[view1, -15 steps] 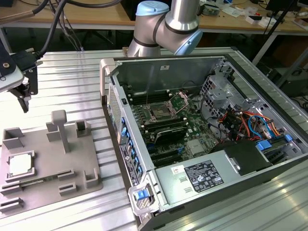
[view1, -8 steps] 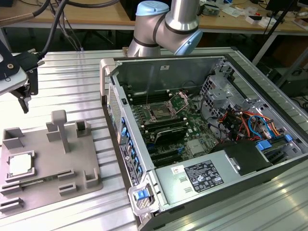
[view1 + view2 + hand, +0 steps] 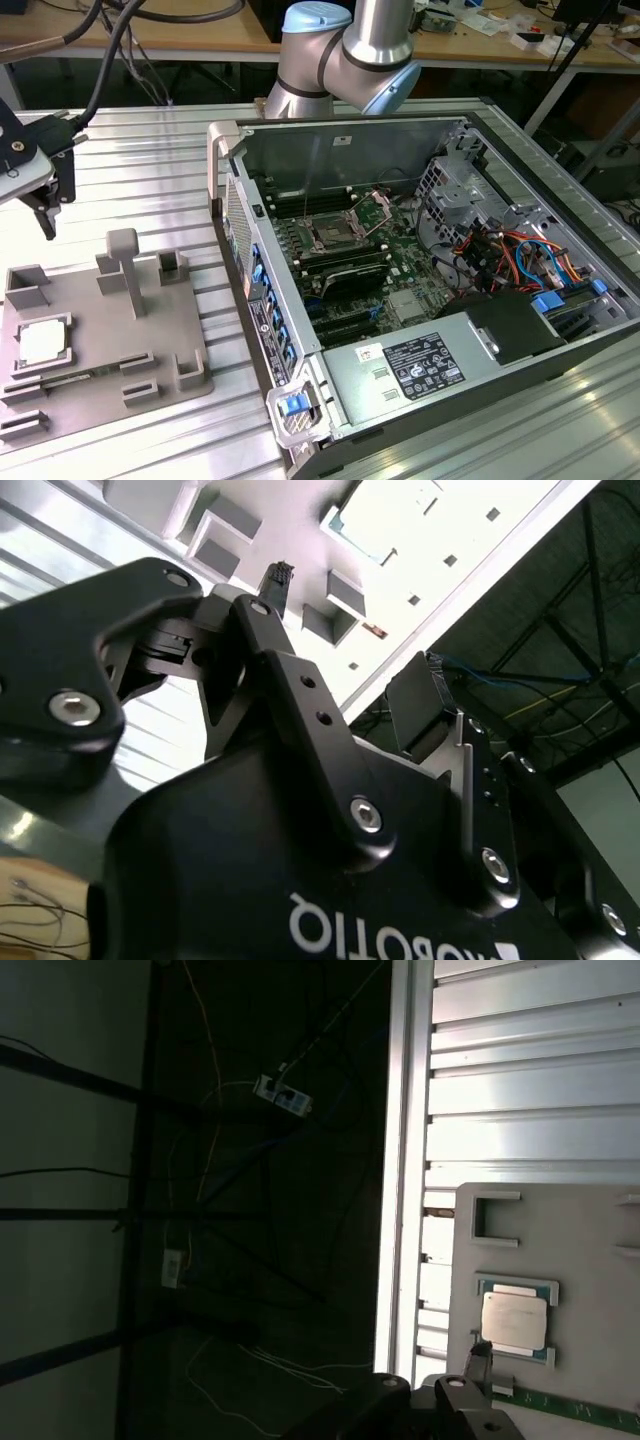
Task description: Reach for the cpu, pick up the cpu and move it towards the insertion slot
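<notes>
The cpu [image 3: 45,342] is a small silvery square lying flat in a recess of the grey plastic tray [image 3: 110,345] at the exterior view's left. My gripper [image 3: 48,205] hangs above and behind the tray, well clear of the chip, open and holding nothing. In the first wrist view the cpu [image 3: 514,1320] lies close to a dark fingertip [image 3: 480,1355]. The second wrist view has the cpu [image 3: 385,525] beyond a black fingertip [image 3: 277,577]. The insertion slot [image 3: 330,235], with its metal frame and dark centre, sits on the green board inside the open computer case.
The open computer case [image 3: 225,190] stands at the exterior view's right, with memory slots, cables [image 3: 510,255] and a power supply [image 3: 420,365] inside. Raised blocks [image 3: 125,265] stick up from the tray. The ribbed metal table [image 3: 150,160] ends just beyond the tray.
</notes>
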